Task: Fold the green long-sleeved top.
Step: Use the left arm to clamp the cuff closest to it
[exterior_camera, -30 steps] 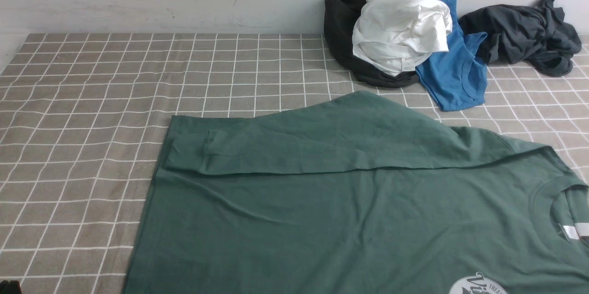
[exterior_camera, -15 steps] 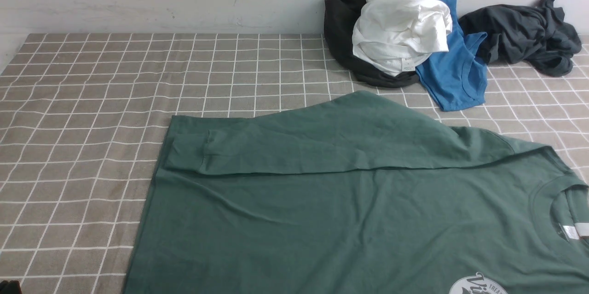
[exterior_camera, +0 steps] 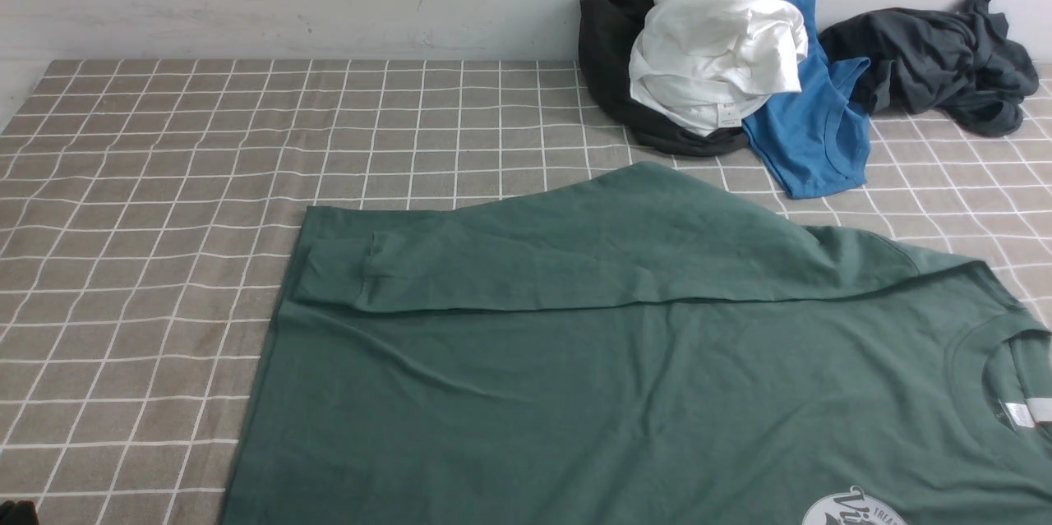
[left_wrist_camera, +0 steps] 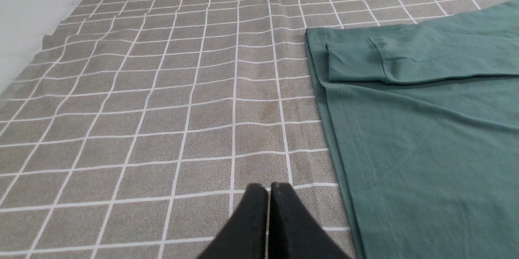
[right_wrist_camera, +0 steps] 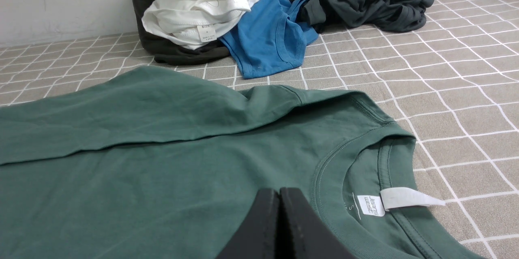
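Front view: the green long-sleeved top [exterior_camera: 625, 393] lies flat on the checked cloth [exterior_camera: 164, 180] and fills the lower centre and lower right of the frame. Its collar [exterior_camera: 982, 352] is at the right edge and a white logo [exterior_camera: 855, 508] is cut off at the bottom. One sleeve [exterior_camera: 575, 262] is laid across the body, its cuff [exterior_camera: 337, 270] ending towards the left. In the upper right, close behind the top, sits a heap with a white garment [exterior_camera: 715, 57], a blue top [exterior_camera: 814, 131] and a charcoal garment [exterior_camera: 937, 65]. Only a bit of the left claw shows here, in the bottom left corner.

Left wrist view: the left gripper [left_wrist_camera: 268, 189] has its fingers pressed together with nothing between them. It hangs over bare cloth, just beside the top's hem [left_wrist_camera: 336, 137].

Right wrist view: the right gripper [right_wrist_camera: 279, 193] is likewise pressed shut and empty. It sits over the chest fabric, near the collar [right_wrist_camera: 365, 149] and its white label [right_wrist_camera: 409, 198].

Judgement: the far sleeve looks folded in, so the work is at an early stage, between folds. The near sleeve is out of view. The next move probably calls for the left claw to spread and drop to the fabric. The left would pinch the hem edge without dragging the laid sleeve askew.
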Tool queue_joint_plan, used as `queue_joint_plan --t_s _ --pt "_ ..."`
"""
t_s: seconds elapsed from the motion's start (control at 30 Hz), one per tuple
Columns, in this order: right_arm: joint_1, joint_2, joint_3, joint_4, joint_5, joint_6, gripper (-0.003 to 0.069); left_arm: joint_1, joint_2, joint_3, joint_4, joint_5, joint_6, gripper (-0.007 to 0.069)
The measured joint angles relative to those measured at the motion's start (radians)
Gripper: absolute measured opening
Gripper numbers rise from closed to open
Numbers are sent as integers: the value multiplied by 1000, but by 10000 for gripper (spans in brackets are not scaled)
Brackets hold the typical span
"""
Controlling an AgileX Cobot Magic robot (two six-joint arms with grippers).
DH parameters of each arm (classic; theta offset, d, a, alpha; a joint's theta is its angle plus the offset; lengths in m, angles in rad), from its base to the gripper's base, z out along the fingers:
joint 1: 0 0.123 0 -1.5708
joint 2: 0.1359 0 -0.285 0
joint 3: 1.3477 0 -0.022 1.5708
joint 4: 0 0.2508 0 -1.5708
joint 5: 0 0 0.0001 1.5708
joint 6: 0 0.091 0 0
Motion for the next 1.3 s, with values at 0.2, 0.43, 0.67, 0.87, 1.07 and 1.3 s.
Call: queue_joint_plan --t_s 0.2,0.43,0.67,0.87,1.07,1.3 --pt "0 0 0 0 0 0 -15 0 0 0 0 0 0 -7" --pt "0 0 0 0 0 0 -15 0 0 0 0 1 0 -7" --pt "0 0 0 1 0 0 -15 0 0 0 0 1 0 -7" --pt "0 0 0 3 0 0 -15 0 0 0 0 -4 -9 -7" --pt "0 0 0 52 0 20 -15 0 0 2 -275 -27 -178 -7" --pt "0 0 0 364 3 140 -15 0 0 2 -722 -34 -356 -7"
